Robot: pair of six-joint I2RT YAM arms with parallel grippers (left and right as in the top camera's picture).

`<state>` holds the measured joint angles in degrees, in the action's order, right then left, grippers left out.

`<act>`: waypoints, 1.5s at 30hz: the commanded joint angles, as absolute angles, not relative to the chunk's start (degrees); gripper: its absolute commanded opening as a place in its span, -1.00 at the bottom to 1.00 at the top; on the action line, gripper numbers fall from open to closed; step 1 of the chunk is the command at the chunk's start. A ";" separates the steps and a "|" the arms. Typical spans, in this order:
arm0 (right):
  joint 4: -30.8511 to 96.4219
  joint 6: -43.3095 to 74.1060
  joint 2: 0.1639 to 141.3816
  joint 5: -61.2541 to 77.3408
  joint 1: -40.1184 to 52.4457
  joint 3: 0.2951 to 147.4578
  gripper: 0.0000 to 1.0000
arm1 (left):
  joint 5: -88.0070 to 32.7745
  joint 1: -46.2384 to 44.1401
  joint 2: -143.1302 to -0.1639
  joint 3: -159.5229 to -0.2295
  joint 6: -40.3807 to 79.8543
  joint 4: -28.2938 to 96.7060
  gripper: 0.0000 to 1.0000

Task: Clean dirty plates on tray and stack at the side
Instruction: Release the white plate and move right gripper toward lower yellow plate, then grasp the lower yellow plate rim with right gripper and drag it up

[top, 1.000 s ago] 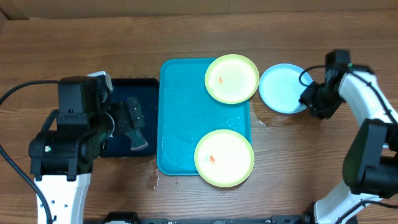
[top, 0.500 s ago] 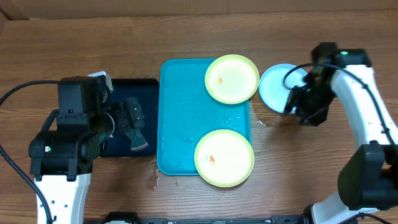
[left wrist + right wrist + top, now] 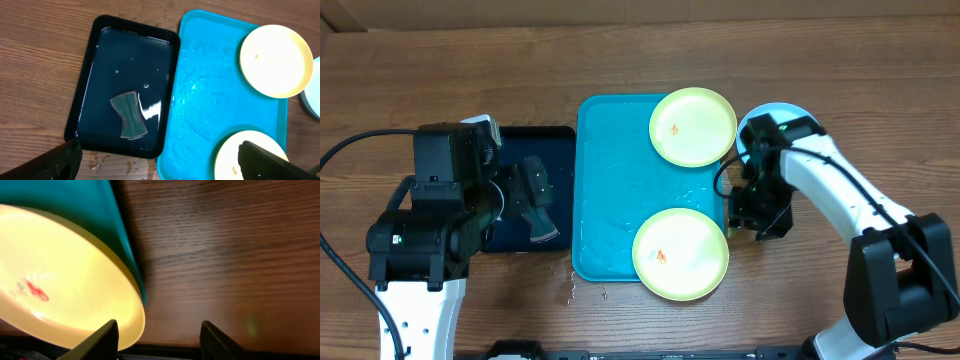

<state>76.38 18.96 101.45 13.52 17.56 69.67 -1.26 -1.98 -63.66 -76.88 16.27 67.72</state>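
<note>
Just to the left of the right end effector [image 3: 159, 332], the nearer lime-green plate [image 3: 680, 253] is lying on the turquoise tray [image 3: 620, 200], with its rim hanging over the tray's right edge. I am seeing that end effector released: its two fingers [image 3: 107, 339] are standing apart over bare table [image 3: 440, 60], gripping nothing, and the plate's rim is sitting close beside the left one. A small orange-red smear is showing on that plate.

Ahead of the right end effector and slightly left, the second lime-green plate [image 3: 693, 126] is resting at the tray's far right corner, also carrying a small orange mark. Ahead and just right of it, the light blue plate [image 3: 772, 109] is lying on the table off the tray, partly hidden under the right arm.

Over on the other side, I am holding the left end effector [image 3: 160, 149] spread wide and empty above the dark tray [image 3: 90, 85]. A small grey-green pad [image 3: 129, 116] is lying in shallow water below it, and the turquoise tray is sitting immediately to its right.
</note>
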 commanded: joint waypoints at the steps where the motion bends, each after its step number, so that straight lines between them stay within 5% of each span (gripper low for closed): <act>1: 73.87 22.74 101.60 13.85 19.40 67.00 0.04 | -0.64 -1.85 -63.75 -77.52 15.40 67.48 0.99; 15: 68.69 24.27 101.60 15.18 23.62 61.73 -0.24 | -0.64 -1.85 -63.75 -77.52 15.40 67.48 0.99; 25: 67.92 24.27 101.60 15.18 24.38 61.01 -0.63 | -0.64 -1.85 -63.75 -77.52 15.40 67.48 1.00; 34: 66.35 24.29 101.60 15.16 24.38 59.81 -0.66 | -0.64 -1.85 -63.75 -77.52 15.40 67.51 1.00; 38: 65.52 24.25 101.58 16.56 24.38 59.72 -0.92 | -0.64 -1.85 -63.75 -77.52 15.40 67.48 1.00; 45: 56.69 24.27 101.58 26.20 24.38 59.77 -0.92 | -0.64 -1.85 -63.75 -77.52 15.40 67.48 1.00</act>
<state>59.27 23.99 101.54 20.62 24.14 59.96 -1.26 -1.98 -63.66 -76.88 16.27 67.70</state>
